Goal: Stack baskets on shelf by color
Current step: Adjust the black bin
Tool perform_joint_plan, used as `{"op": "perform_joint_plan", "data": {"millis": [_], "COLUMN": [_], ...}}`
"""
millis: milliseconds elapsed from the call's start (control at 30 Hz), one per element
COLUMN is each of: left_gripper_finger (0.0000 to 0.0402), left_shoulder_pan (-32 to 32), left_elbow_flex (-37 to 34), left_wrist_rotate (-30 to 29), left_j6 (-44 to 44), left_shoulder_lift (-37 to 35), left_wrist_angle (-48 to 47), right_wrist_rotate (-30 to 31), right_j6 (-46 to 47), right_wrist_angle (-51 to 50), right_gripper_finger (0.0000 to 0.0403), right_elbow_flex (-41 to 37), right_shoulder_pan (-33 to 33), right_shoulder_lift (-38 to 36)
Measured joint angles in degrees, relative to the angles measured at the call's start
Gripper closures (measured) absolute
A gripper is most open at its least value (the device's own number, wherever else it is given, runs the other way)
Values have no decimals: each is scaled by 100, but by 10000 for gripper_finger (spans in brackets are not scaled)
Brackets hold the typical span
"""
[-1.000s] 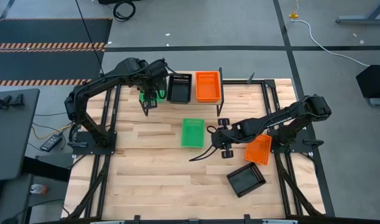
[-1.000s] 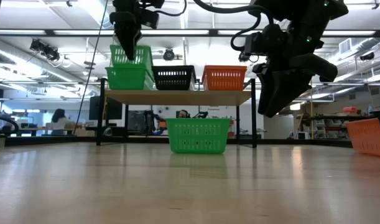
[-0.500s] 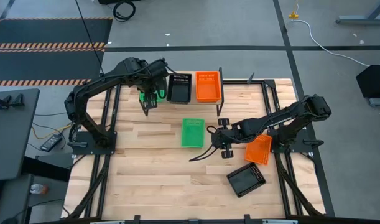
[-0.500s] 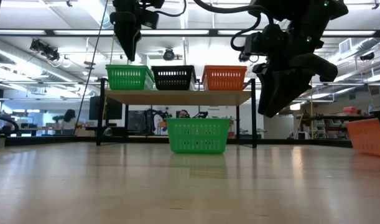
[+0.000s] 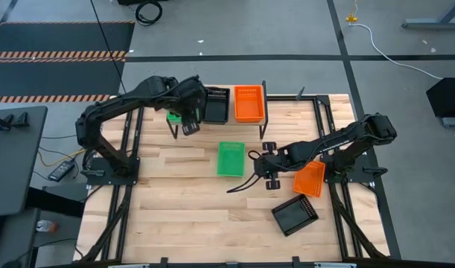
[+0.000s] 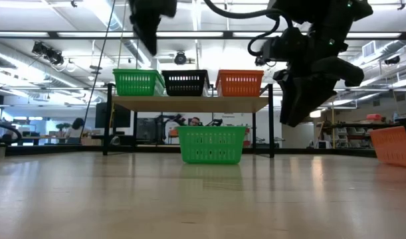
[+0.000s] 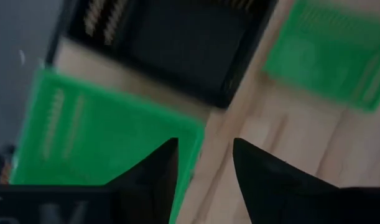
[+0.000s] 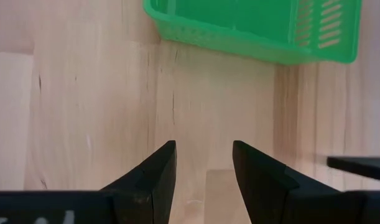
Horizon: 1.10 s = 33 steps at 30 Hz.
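The shelf [image 6: 189, 103] stands at the table's far edge and bears, from left to right, green baskets [image 6: 137, 82], a black basket [image 6: 185, 82] and an orange basket [image 6: 240, 82]. One green basket [image 5: 230, 158] rests on its base mid-table. My left gripper [image 5: 188, 126] is open and empty, high above the shelf between the green [image 7: 109, 140] and black [image 7: 171, 43] baskets. My right gripper [image 5: 255, 168] is open and empty, hovering just right of the mid-table green basket [image 8: 252, 25], its fingers toward it.
An orange basket [image 5: 310, 179] lies tilted near the right arm, also showing at the right of the low view [image 6: 393, 145]. A black basket [image 5: 295, 214] sits on the table toward the near right. Bare wood lies at the near left.
A green basket that hung tilted under my left gripper above the shelf has dropped into the green basket on the shelf. My left gripper has then gone up and toward the table's right, over the black basket's edge.
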Motion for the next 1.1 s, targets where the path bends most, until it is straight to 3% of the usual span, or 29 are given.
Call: {"op": "perform_joint_plan", "data": {"millis": [300, 367, 533, 800, 1100], "left_gripper_finger": [280, 283, 285, 285, 285], "left_shoulder_pan": [-657, -741, -837, -1130, -1681], "left_elbow_flex": [-14, -310, -1786, -3744, -5889], "left_wrist_rotate": [-110, -44, 362, 398, 52], "left_j6": [-147, -190, -392, -923, -1349], "left_shoulder_lift": [-523, -736, -1533, -2823, -4019], "left_wrist_angle": [844, 1171, 2484, 3794, 5714], "right_wrist_rotate": [-2, 2, 18, 312, 323], "right_j6": [264, 338, 516, 610, -267], "right_wrist_angle": [-295, -271, -321, -93, 2024], "right_gripper_finger": [238, 238, 238, 238, 238], "right_elbow_flex": [-2, -2, -2, -2, 27], "right_shoulder_pan": [0, 0, 0, 0, -147], "right_shoulder_lift": [-102, -191, -530, -1055, -854]}}
